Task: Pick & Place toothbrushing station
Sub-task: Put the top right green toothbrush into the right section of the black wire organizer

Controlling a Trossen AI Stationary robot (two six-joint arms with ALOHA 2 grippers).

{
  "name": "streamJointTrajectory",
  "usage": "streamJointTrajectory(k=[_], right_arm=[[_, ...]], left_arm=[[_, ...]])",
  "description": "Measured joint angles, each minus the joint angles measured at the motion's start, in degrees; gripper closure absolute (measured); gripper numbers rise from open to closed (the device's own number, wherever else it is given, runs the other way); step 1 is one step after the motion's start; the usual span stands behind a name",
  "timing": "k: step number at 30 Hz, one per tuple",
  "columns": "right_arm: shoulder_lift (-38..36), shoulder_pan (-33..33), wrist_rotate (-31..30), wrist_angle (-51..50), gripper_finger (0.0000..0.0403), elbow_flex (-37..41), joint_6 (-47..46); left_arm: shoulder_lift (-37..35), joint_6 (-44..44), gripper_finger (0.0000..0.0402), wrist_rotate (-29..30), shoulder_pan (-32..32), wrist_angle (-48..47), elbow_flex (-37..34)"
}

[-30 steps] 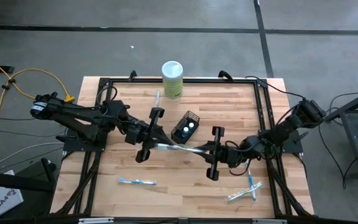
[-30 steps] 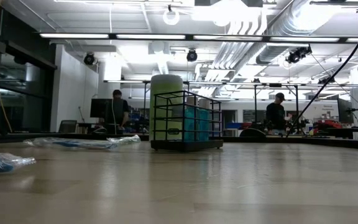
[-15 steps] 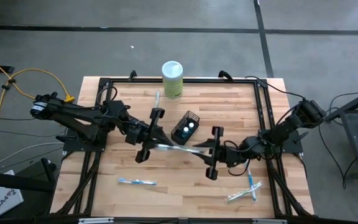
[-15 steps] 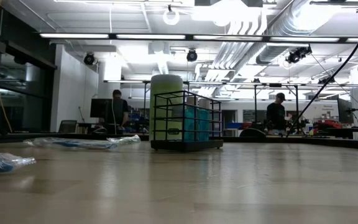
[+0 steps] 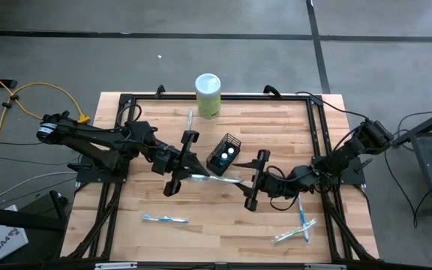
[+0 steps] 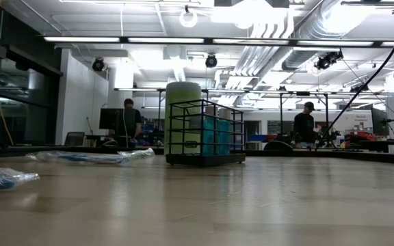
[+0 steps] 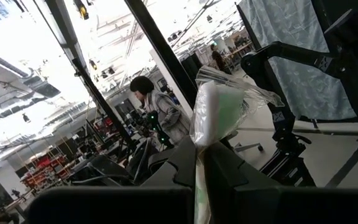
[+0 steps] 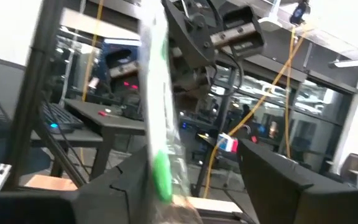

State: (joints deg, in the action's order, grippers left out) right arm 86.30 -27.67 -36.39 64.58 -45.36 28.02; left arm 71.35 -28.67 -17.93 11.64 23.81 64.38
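The black wire basket (image 5: 225, 152) stands near the middle of the tabletop (image 5: 276, 120), with two teal tubes (image 5: 228, 154) inside it. Behind the basket, at the far edge, stands a pale green canister (image 5: 208, 94) with a white lid.

Just in front of the basket, the left pincer (image 5: 193, 175) is closed on one end of a toothbrush in a clear wrapper (image 5: 214, 178), which is lifted above the wood. The right pincer (image 5: 247, 182) is at the other end of this toothbrush, and its fingers (image 8: 272, 171) stand apart, not gripping it.

Other wrapped toothbrushes lie on the tabletop: one (image 5: 165, 219) in front of the basket on the left side, two (image 5: 298, 226) in front on the right side, and one (image 5: 189, 120) beside the canister.

In the low view, two persons (image 6: 127, 121) stand in the room behind the basket.
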Motion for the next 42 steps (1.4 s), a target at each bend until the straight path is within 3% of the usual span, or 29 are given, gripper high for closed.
streamJointTrajectory(k=[6, 15, 22, 29, 32, 38, 42], right_arm=[[0.0, -1.6, -4.6, -1.3, 0.0167, 0.0, 0.1], [0.0, -6.8, -18.5, -3.4, 0.0148, 0.0, 0.7], [0.0, -12.8, -22.1, -4.0, 0.0147, 0.0, 0.7], [0.0, -18.5, -38.1, -4.6, 0.0146, 0.0, 0.6], [0.0, -19.6, -39.7, -4.6, 0.0147, 0.0, 0.5], [0.0, -20.0, -40.7, -4.6, 0.0147, 0.0, 0.5], [0.0, -19.9, -40.7, -4.6, 0.0147, 0.0, 0.5]], left_arm=[[0.0, 0.2, 0.0396, 1.0, 0.0, -1.0, 0.0], [0.0, 0.2, 0.0396, 1.7, 0.3, -1.8, 0.0], [0.0, 0.2, 0.0396, 2.5, 0.3, -2.4, 0.0], [0.0, 0.0, 0.0396, 2.8, 0.3, -2.4, 0.0], [0.0, 0.0, 0.0396, 3.7, 0.3, -2.4, 0.0], [0.0, 0.0, 0.0397, 13.5, -0.6, -4.0, 0.0], [0.0, 2.4, 0.0397, 16.5, -4.1, -6.1, 0.0]])
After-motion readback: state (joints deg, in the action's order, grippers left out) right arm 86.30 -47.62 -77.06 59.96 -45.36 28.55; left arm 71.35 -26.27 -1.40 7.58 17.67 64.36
